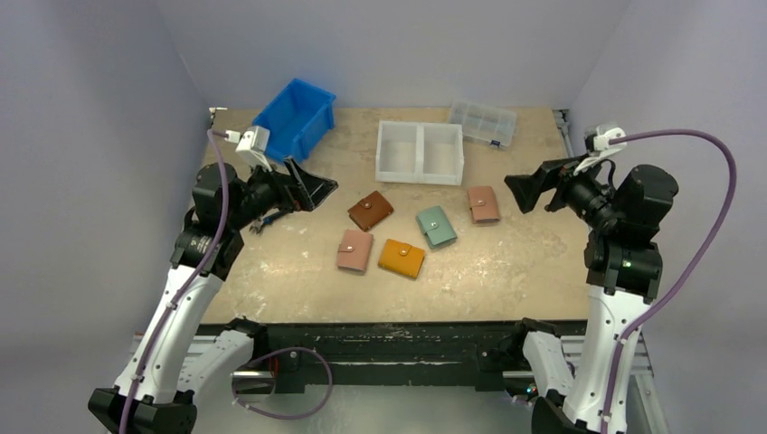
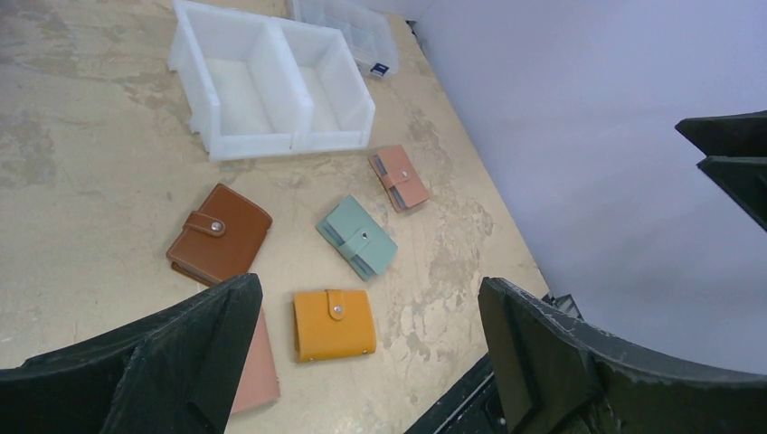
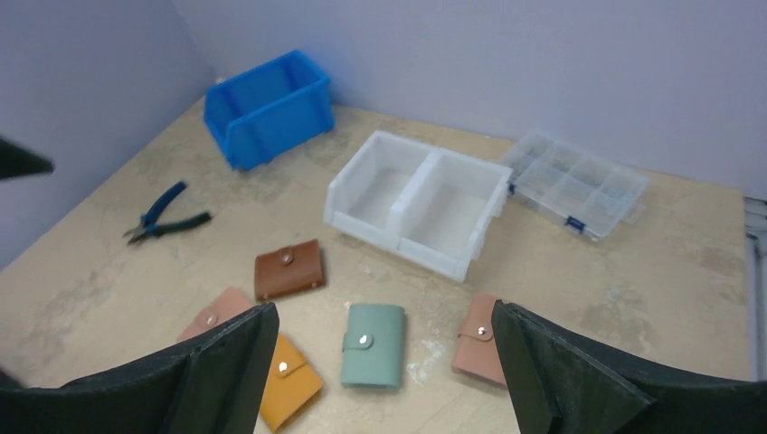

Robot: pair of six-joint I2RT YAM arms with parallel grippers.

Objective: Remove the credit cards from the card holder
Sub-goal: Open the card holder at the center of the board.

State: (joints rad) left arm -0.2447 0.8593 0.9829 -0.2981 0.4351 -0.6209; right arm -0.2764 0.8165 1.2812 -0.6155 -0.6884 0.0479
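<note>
The mustard-orange card holder point(image 1: 401, 258) lies flat and snapped shut near the table's front middle, also seen in the left wrist view point(image 2: 334, 324) and the right wrist view point(image 3: 288, 384). The credit cards are hidden inside it. My left gripper point(image 1: 318, 188) hovers open above the table, left of and behind the holder, with nothing between its fingers point(image 2: 369, 291). On the far right my right gripper point(image 1: 523, 192) hangs in the air, open and empty too point(image 3: 384, 315). Neither gripper touches the holder.
Around the holder lie a dark brown wallet point(image 1: 370, 210), a pink wallet point(image 1: 355, 250), a teal wallet point(image 1: 436, 226) and another pink wallet point(image 1: 484, 204). Behind stand a white two-compartment bin point(image 1: 420, 176), a blue bin point(image 1: 303, 136) and a clear organiser box point(image 1: 483, 123). Blue-handled pliers point(image 3: 163, 215) lie left.
</note>
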